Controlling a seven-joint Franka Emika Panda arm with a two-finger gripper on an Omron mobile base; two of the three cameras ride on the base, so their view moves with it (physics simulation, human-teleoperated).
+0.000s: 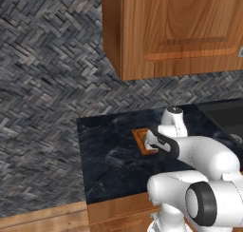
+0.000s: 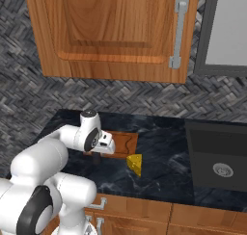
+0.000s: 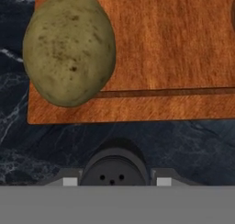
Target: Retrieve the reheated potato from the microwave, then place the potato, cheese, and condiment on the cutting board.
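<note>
Dark marble counter [image 2: 164,147], hand [image 3: 113,178] low over condiment [image 3: 113,165], beside cutting board [image 3: 174,48]

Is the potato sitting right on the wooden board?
Touching. In the hand view the potato rests on the cutting board at its corner, bulging slightly past the board's edge, with no gap visible.

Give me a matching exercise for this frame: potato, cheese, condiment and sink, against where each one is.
Things:
1. potato
2. cheese
3. condiment
4. sink

Places:
A. between the fingers
B. set into the counter
C. on the cutting board
D. on the counter, off the board

Pairs: 1-C, 2-D, 3-A, 4-B
</note>
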